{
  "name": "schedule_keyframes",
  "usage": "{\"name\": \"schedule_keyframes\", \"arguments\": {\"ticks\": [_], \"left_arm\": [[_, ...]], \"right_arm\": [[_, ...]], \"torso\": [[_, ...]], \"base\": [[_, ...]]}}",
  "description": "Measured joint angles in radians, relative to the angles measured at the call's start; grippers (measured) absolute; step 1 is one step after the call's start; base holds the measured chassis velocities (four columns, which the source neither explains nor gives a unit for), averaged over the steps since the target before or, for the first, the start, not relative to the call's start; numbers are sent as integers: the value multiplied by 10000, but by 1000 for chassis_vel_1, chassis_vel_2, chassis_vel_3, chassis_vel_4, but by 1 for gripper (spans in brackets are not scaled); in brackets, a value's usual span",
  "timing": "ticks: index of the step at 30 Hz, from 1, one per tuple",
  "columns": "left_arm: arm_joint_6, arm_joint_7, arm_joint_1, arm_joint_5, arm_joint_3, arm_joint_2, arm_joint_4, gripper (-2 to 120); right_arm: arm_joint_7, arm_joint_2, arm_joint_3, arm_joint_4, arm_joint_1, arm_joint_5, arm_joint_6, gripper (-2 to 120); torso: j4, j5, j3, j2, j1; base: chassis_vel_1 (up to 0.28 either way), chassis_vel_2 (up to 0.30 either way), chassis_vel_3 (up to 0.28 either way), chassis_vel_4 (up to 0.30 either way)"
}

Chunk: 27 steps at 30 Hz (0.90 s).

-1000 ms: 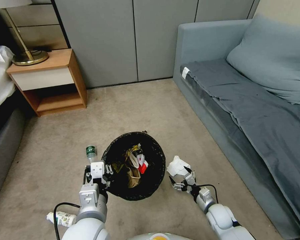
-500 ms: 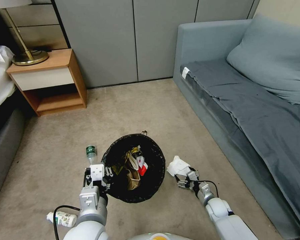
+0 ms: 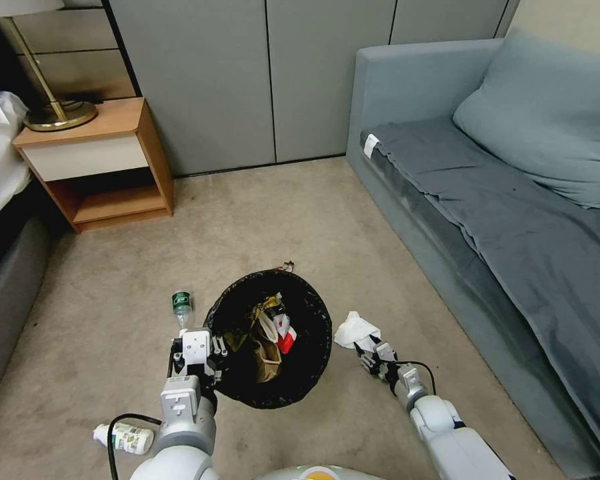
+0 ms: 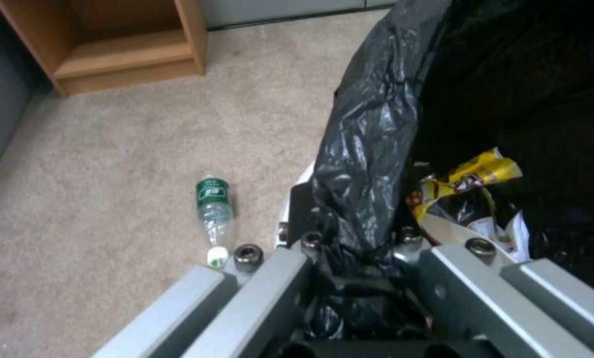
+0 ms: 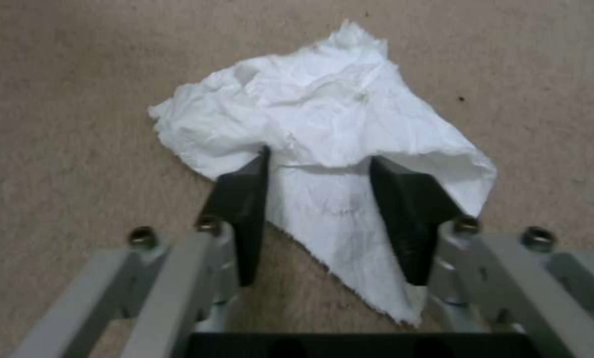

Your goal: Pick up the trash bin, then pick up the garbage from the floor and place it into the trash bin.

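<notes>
Tissue (image 3: 356, 330) lies on the carpet (image 3: 113, 307) just right of the trash bin (image 3: 271, 337). My right gripper (image 3: 367, 348) has come down since a second ago; its jaws, gaping apart, now straddle the paper's near corner (image 5: 330, 199). My left gripper (image 3: 215, 347) stays clenched on the bin's bag-lined rim (image 4: 366, 174). A green-labelled bottle (image 3: 181, 305) lies left of the bin.
</notes>
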Motion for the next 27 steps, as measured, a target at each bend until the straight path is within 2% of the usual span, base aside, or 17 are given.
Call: {"name": "schedule_keyframes", "arguments": {"ticks": [2, 3, 4, 6, 10, 15, 22, 23, 26, 27], "left_arm": [[-16, 0, 21, 10, 3, -1, 0, 0], [-29, -1, 47, 18, 4, -1, -2, 0], [-29, -1, 47, 18, 4, -1, -2, 0], [-68, -3, 121, 48, 0, -8, -29, 0], [-86, -6, 209, 55, -40, -1, -116, 0], [-98, -12, 257, 52, -70, 25, -157, 0], [-99, -14, 226, 30, -71, 51, -176, 0], [-98, -16, 219, 23, -69, 55, -184, 0], [-98, -15, 208, 10, -61, 58, -191, 0], [-98, -15, 183, -6, -70, 66, -193, 0]], "right_arm": [[-3, 20, 0, -88, 60, -19, 36, 32], [-14, 44, 1, -202, 123, -57, 90, 26], [-14, 44, 1, -202, 123, -57, 90, 26], [-33, 142, 18, -604, 311, -122, 216, 13], [-74, 262, 93, -1107, 555, -174, 399, 0], [-99, 338, 209, -1560, 730, -202, 602, 0], [-62, 303, 306, -1438, 722, -136, 608, 0], [21, 271, 328, -1303, 680, -125, 625, 0], [112, 235, 322, -950, 551, -82, 636, 0], [209, 182, 295, -337, 333, 0, 639, 0]], "torso": [[0, 0, 0, 0, 0], [0, 0, 0, 0, 0], [0, 0, 0, 0, 0], [0, 0, 0, 1, 0], [1, 1, 0, 0, 0], [4, 4, -2, 1, 0], [0, 0, -1, 0, 0], [-4, -9, -1, 0, 0], [-4, -3, 0, 0, 0], [-5, -4, 0, 0, 0]], "base": [[0, 0, 0, 0], [0, 0, 0, 0], [0, 0, 0, 0], [0, 0, 0, 0], [0, 0, 0, 0], [0, 0, 0, 0], [0, 0, 0, 0], [0, 0, 0, 0], [0, 0, 0, 0], [0, 0, 0, 0]]}}
